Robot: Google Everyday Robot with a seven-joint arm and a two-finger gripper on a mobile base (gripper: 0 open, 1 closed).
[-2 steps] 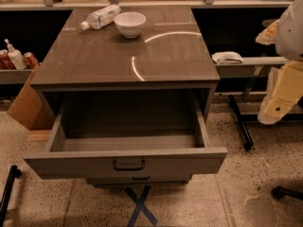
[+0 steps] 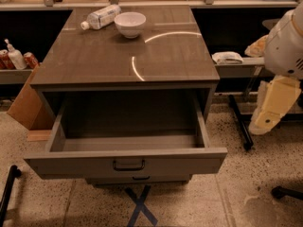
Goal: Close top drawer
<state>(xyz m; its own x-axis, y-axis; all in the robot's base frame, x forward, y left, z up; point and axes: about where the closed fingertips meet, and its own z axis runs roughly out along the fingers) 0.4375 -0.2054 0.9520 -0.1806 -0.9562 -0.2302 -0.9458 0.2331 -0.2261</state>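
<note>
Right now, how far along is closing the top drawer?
Nothing looks done: the top drawer stands pulled far out of the cabinet. In hand: the gripper hangs at the view's right edge, apart from the drawer. Left: reach the front panel and push it shut.

1. No words, brands or numbers could be read anywhere.
2. The bottle (image 2: 100, 16) lying on the cabinet (image 2: 128, 56) bore a label, but its print could not be made out.
3. A blue tape X (image 2: 140, 206) marked the floor (image 2: 246, 193) just below the open top drawer (image 2: 128, 162).
4. The gripper (image 2: 263, 121) hung at the right, well apart from the cabinet.
</note>
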